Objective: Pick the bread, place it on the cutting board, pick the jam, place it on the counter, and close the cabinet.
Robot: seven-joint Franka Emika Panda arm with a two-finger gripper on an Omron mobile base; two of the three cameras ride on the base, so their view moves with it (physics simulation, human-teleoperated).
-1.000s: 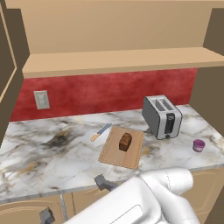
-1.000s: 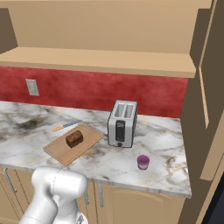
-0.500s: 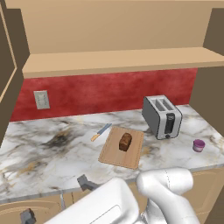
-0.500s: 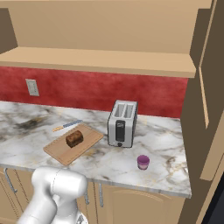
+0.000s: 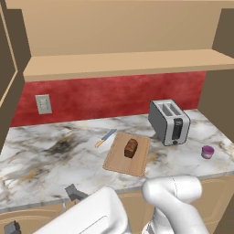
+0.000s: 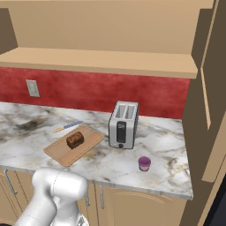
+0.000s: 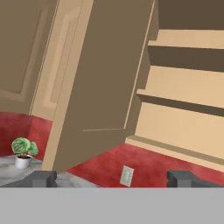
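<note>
The small dark bread (image 5: 131,147) (image 6: 75,140) lies on the wooden cutting board (image 5: 118,163) (image 6: 58,153) in the middle of the marble counter (image 5: 41,160) (image 6: 167,150). Near the counter's right front stands the purple jam (image 5: 208,151) (image 6: 144,163). The cabinet (image 5: 123,64) above is open, its doors (image 6: 207,101) (image 7: 100,78) swung out. My gripper (image 5: 43,209) (image 7: 111,179) is open and holds nothing. It sits low at the counter's front left, pointing up at the left door and the shelves (image 7: 188,100).
A silver toaster (image 5: 169,121) (image 6: 123,124) stands right of the board. A knife (image 5: 106,137) (image 6: 68,127) lies behind the board. An outlet (image 5: 44,104) (image 7: 127,175) sits on the red backsplash, and a small potted plant (image 7: 24,151) is further left.
My arm has swung left and lower along the counter's front edge, with the gripper staying open. The bread, board, jam and toaster have not moved.
</note>
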